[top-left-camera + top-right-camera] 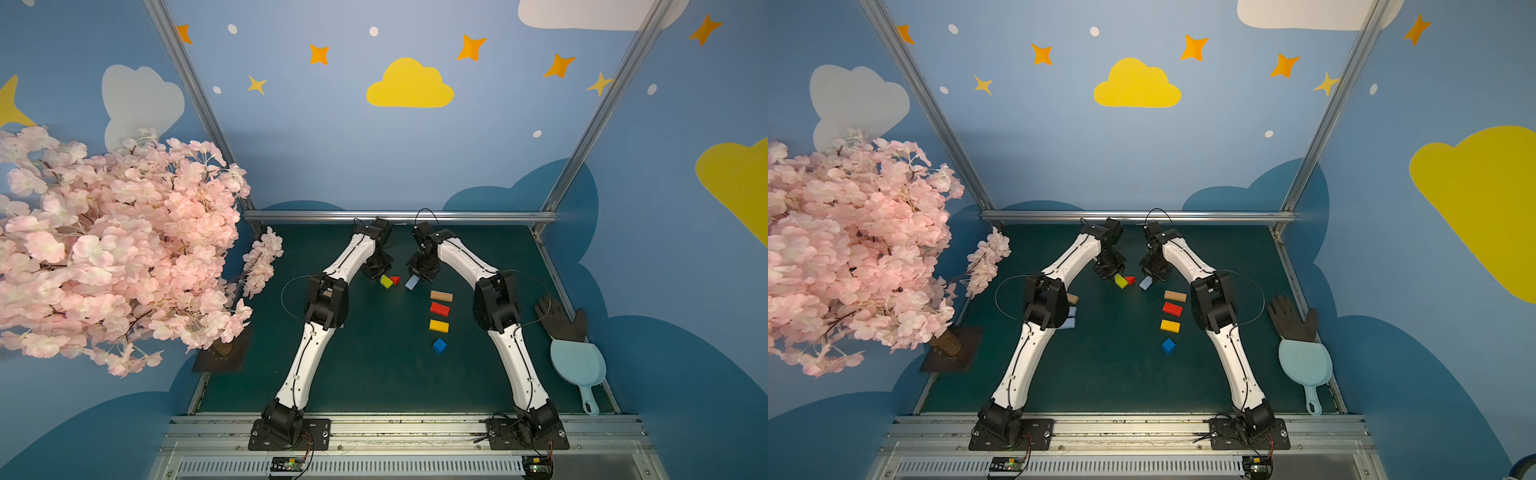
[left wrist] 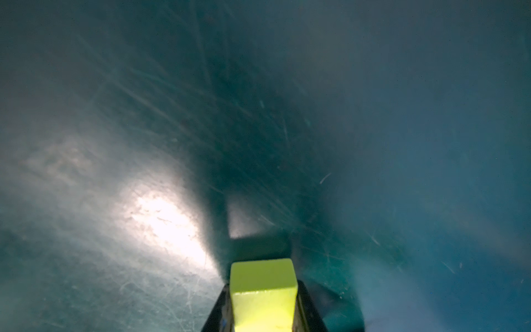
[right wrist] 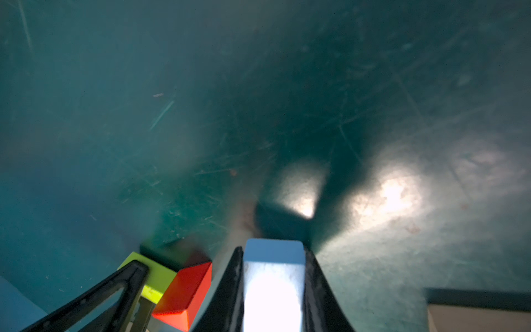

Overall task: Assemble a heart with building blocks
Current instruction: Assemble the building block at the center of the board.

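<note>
At the back middle of the green mat, my left gripper [image 1: 380, 277] is shut on a lime green bar [image 1: 386, 281] [image 2: 263, 293]. The bar's end lies against a red triangle [image 1: 395, 279] [image 3: 184, 293]. Just right of it, my right gripper [image 1: 415, 277] [image 3: 274, 253] is shut on a light blue bar [image 1: 411, 283] [image 3: 274, 284], tilted down toward the mat. In a column to the right lie a tan bar [image 1: 441, 296], a red bar [image 1: 439, 309], a yellow bar [image 1: 439, 326] and a dark blue cube [image 1: 439, 345]. A tan block [image 1: 1072, 298] and two light blue blocks [image 1: 1069, 322] peek from behind the left elbow.
A pink blossom tree [image 1: 104, 249] on a dark base overhangs the mat's left edge. A black glove [image 1: 559, 320] and a light blue dustpan [image 1: 577, 370] lie along the right edge. A metal rail [image 1: 399, 216] bounds the back.
</note>
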`<move>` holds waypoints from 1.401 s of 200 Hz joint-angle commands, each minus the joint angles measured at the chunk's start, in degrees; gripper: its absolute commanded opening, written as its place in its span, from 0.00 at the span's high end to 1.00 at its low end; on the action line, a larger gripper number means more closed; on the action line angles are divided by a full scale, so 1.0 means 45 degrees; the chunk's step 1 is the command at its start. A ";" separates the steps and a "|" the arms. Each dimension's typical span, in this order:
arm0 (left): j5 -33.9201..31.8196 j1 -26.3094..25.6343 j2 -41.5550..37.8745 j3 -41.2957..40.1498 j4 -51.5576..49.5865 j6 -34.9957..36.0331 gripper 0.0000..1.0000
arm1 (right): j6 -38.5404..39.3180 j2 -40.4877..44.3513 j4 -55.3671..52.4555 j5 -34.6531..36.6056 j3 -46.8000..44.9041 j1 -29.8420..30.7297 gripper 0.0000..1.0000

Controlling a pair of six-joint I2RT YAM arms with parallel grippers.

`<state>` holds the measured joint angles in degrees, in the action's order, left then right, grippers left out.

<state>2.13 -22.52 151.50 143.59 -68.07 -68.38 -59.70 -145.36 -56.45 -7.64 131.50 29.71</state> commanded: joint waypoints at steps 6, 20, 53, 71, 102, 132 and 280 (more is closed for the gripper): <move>0.0171 -0.0190 0.0974 -0.0175 0.0127 0.0170 0.71 | 0.0101 -0.0567 -0.0592 0.0174 -0.0532 0.0040 1.00; 0.0161 -0.0190 0.0967 -0.0170 0.0108 0.0195 0.63 | 0.0132 -0.0579 -0.0584 0.0174 -0.0548 0.0037 1.00; -0.0091 -0.0169 0.0919 -0.0173 -0.0081 0.0283 0.55 | 0.0207 -0.0530 -0.0601 0.0194 -0.0608 0.0018 1.00; -0.0253 -0.0170 0.0864 -0.0174 -0.0175 0.0361 0.53 | 0.0237 -0.0505 -0.0583 0.0177 -0.0647 -0.0011 1.00; -0.0460 -0.0097 0.0772 -0.0194 -0.0244 0.0406 0.48 | 0.0296 -0.0435 -0.0490 0.0164 -0.0753 -0.0041 1.00; -0.0889 -0.0091 0.0470 -0.0217 -0.0083 0.0554 0.37 | 0.0431 -0.0411 -0.0401 0.0272 -0.0635 -0.0033 1.00; -0.2246 0.0860 -0.3276 -0.3317 0.2717 0.1573 0.00 | -0.0078 -0.1136 -0.0440 0.0453 0.0208 0.0137 0.78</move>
<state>-6.57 -19.44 140.42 130.91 -57.95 -62.78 -59.29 -145.69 -56.90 -6.50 132.27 29.89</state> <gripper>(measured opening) 0.999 0.257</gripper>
